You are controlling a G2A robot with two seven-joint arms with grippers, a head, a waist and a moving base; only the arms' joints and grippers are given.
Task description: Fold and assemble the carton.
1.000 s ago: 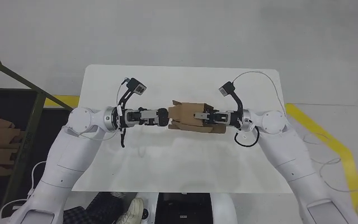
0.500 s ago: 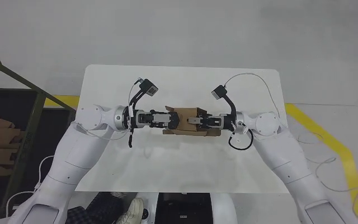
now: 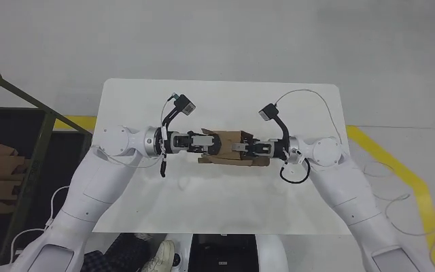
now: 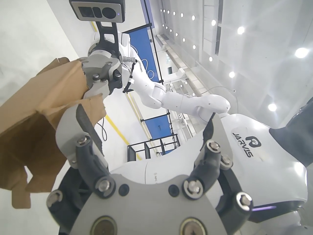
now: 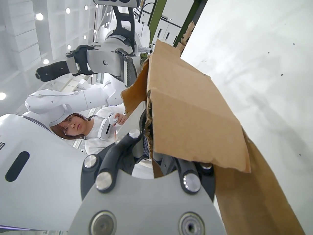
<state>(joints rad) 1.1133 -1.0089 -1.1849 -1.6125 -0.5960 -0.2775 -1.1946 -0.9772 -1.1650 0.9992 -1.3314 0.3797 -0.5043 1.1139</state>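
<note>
A brown carton [image 3: 230, 134], partly folded with loose flaps, hangs above the middle of the white table [image 3: 170, 197]. My right gripper [image 3: 239, 145] is shut on one carton wall; in the right wrist view the carton [image 5: 193, 113] covers one side of that gripper [image 5: 150, 128]. My left gripper [image 3: 211, 143] stands open at the carton's opposite end. In the left wrist view one finger [image 4: 85, 121] lies against a carton flap [image 4: 36, 113], while the other finger [image 4: 212, 128] is in free air, away from the cardboard.
A green metal rack [image 3: 27, 129] with cardboard pieces [image 3: 7, 166] stands off the table's left edge. Yellow floor tape [image 3: 380, 153] runs along the right. The table surface around the arms is bare white.
My left gripper has moved right, up to the carton's end. The right arm has carried the carton a little to the left, toward it.
</note>
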